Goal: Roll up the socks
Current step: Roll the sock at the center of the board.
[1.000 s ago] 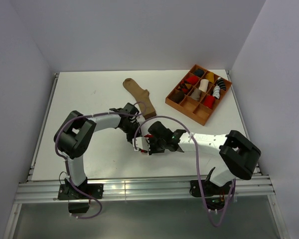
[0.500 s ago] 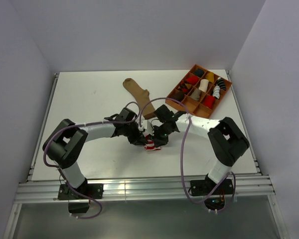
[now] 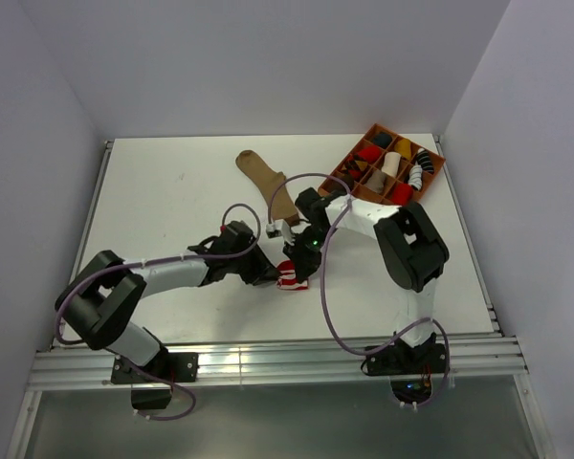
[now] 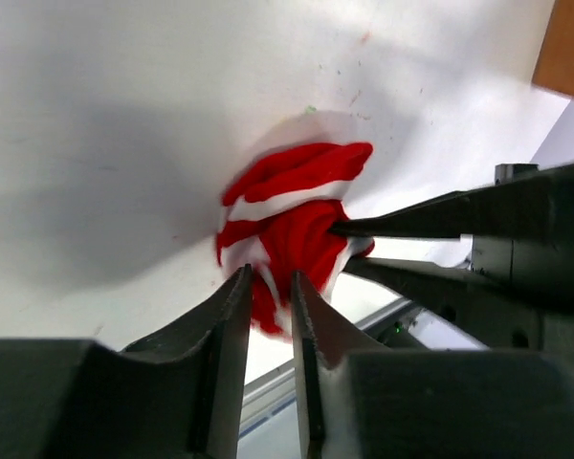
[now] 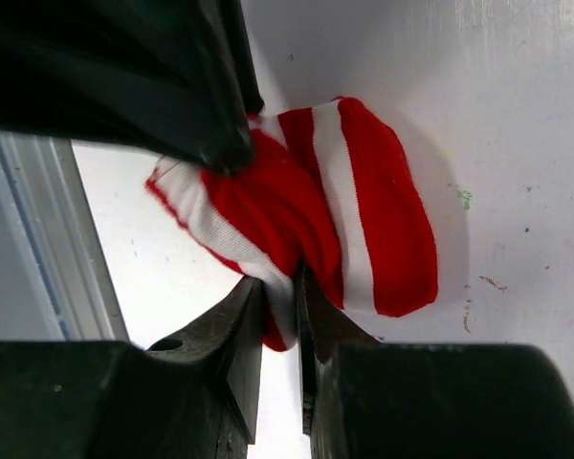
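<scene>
On the table [image 3: 163,191], left tool [image 4: 268,283] and right tool [image 5: 279,287] pinch the striped sock [image 5: 373,220].

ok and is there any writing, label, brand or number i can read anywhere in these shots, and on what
No text can be read in any view.
striped sock: only red and white bands show, no print.
tan sock, tray, table: no lettering.
left arm, right arm: any marking is too small to tell.
</scene>
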Robot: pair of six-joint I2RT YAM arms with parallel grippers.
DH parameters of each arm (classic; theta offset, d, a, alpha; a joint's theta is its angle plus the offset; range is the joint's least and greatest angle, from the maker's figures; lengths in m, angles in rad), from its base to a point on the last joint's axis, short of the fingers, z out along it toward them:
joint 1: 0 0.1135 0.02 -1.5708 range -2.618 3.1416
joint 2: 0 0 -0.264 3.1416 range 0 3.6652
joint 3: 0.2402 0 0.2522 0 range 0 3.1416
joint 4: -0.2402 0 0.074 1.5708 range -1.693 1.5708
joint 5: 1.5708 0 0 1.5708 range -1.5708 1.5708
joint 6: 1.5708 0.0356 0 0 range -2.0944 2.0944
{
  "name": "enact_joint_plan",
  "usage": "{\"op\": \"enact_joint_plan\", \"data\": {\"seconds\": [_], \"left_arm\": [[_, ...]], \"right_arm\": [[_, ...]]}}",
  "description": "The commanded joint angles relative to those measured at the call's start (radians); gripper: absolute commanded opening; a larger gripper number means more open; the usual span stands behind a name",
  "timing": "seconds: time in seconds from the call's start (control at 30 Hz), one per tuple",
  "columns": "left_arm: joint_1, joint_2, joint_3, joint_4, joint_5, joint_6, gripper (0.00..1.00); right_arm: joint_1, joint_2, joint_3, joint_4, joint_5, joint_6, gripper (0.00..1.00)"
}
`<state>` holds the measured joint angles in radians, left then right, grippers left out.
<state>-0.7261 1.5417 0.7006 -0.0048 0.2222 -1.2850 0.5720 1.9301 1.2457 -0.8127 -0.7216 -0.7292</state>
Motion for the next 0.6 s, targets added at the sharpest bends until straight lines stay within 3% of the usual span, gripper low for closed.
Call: {"op": "enact_joint_plan", "data": {"seconds": [0.0, 0.2, 0.37, 0.47, 0.57], "left_arm": [[-0.004, -0.106, -0.041, 0.031, -0.098, -0.027, 0.29], [-0.012, -0.258, -0.150, 0.094, -0.218, 0.021, 0.38], [-0.055, -0.301, -0.144, 0.170, -0.375, 0.271, 0.41], [-0.075, -0.321, -0.170, 0.259, -0.409, 0.435, 0.42], [-0.076, -0.333, -0.226, 0.426, -0.347, 0.553, 0.43]], "right_arm": [[-0.021, 0.081, 0.001, -0.078, 0.137, -0.022, 0.15], [-0.024, 0.147, 0.070, -0.127, 0.156, -0.016, 0.15], [-0.026, 0.191, 0.119, -0.170, 0.140, -0.013, 0.16], [-0.034, 0.222, 0.147, -0.190, 0.142, -0.006, 0.16], [-0.041, 0.263, 0.188, -0.236, 0.122, -0.006, 0.16]]}}
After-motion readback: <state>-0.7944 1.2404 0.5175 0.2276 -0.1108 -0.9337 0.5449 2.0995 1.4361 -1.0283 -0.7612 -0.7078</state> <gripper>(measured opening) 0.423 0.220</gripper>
